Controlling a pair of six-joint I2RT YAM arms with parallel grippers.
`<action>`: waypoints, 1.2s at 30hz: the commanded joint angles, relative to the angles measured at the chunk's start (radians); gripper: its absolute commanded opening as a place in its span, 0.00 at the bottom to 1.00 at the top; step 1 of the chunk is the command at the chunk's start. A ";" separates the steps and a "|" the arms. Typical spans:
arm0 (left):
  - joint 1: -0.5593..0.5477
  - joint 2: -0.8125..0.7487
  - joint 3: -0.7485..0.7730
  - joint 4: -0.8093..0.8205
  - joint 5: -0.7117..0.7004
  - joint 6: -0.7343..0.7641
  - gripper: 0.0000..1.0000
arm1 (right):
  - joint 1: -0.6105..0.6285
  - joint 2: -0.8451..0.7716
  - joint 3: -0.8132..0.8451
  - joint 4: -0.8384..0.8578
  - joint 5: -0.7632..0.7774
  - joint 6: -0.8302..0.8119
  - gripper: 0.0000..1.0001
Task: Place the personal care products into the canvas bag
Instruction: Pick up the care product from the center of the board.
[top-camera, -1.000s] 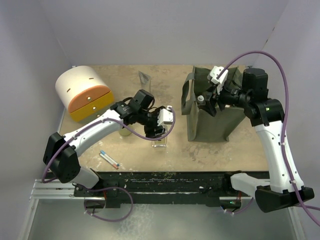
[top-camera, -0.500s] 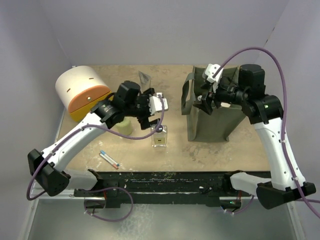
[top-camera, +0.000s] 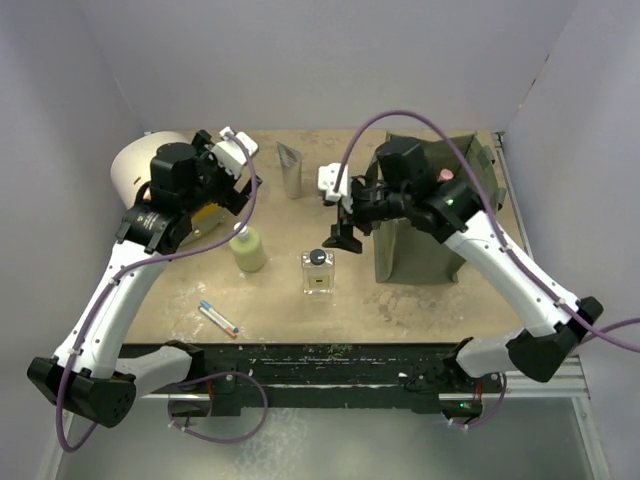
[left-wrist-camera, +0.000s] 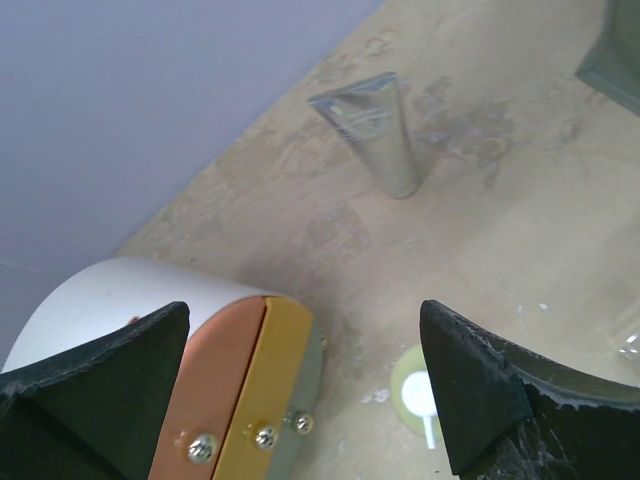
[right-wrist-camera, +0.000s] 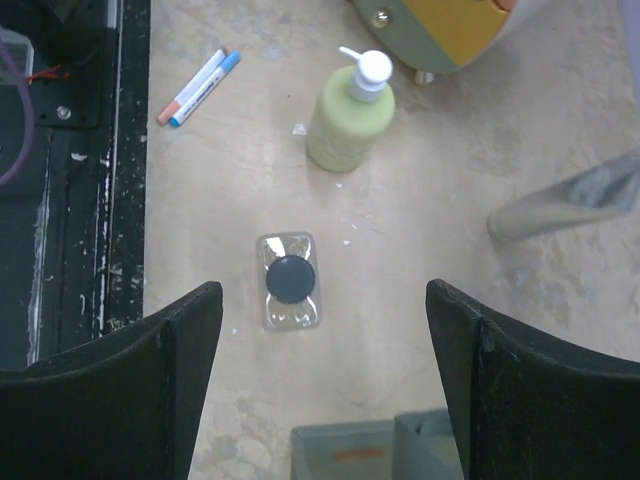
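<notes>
Right arm swung left off canvas bag (top-camera: 425, 245) since a second ago; left arm backed off clear bottle toward white and orange domed box (top-camera: 135, 170).

- Right gripper (right-wrist-camera: 322, 295): jaws wide, empty, hovering above clear bottle with black cap (right-wrist-camera: 290, 282). Bottle upright, clear of fingers, slightly left of centre between them.
- Left gripper (left-wrist-camera: 302, 320): jaws wide, empty.
- Pale green pump bottle (top-camera: 249, 247) and silver tube (top-camera: 290, 168) not yet bagged.
- Risk, we judge: off-centre descent lets one finger clip cap and tip the narrow bottle; smooth walls may slip in grip.
</notes>
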 joint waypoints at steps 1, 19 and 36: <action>0.052 -0.022 0.027 0.053 -0.084 -0.071 0.99 | 0.070 0.032 -0.062 0.102 0.080 -0.057 0.86; 0.114 -0.095 0.006 0.051 -0.052 -0.106 0.99 | 0.148 0.201 -0.297 0.261 0.149 -0.048 0.94; 0.121 -0.133 -0.013 0.037 -0.016 -0.099 0.99 | 0.154 0.210 -0.354 0.257 0.124 -0.044 0.73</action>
